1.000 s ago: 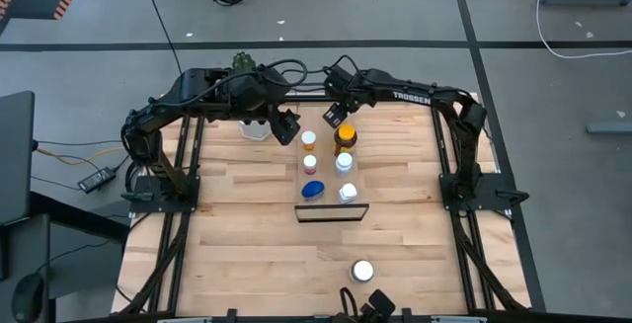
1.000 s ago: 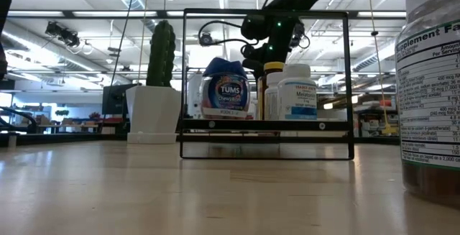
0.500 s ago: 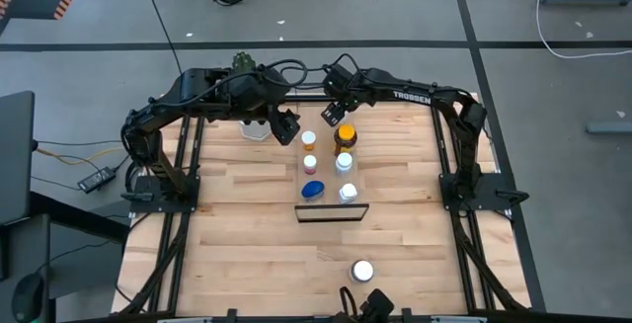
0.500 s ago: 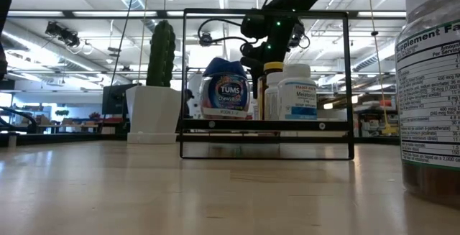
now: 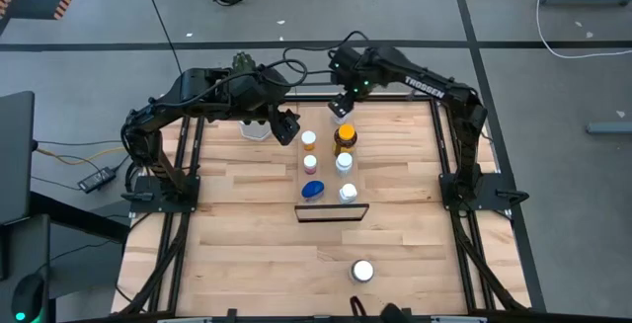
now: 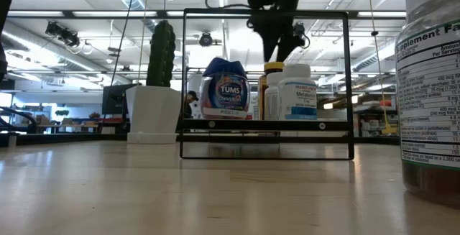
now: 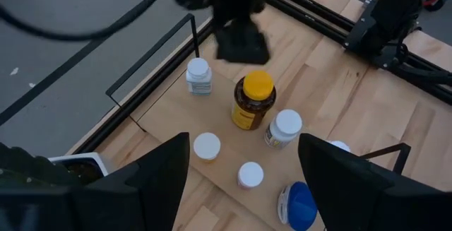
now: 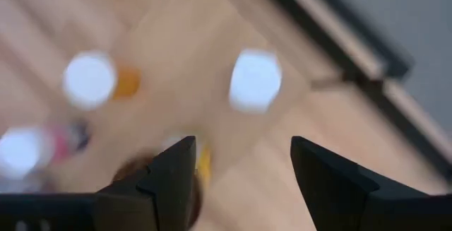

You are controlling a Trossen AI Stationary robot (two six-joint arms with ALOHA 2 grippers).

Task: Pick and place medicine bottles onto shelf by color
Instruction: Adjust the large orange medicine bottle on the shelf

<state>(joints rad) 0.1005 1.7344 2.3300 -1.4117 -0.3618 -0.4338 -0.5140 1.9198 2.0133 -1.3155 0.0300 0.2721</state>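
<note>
Low view is the good one for labels: the blue-lidded bottle says TUMS, the white bottle beside it reads Melatonin I think, and the big bottle at near right shows "Supplement Fa...". All the small bottles sit on the shelf mid-table, a white bottle at its far end. Right arm has TROSSEN printed on it. Right gripper hangs above the shelf's far end, fingers apart, holding nothing. Left gripper sits just left of the shelf, fingers wide, empty. Cactus pot at far left.
</note>
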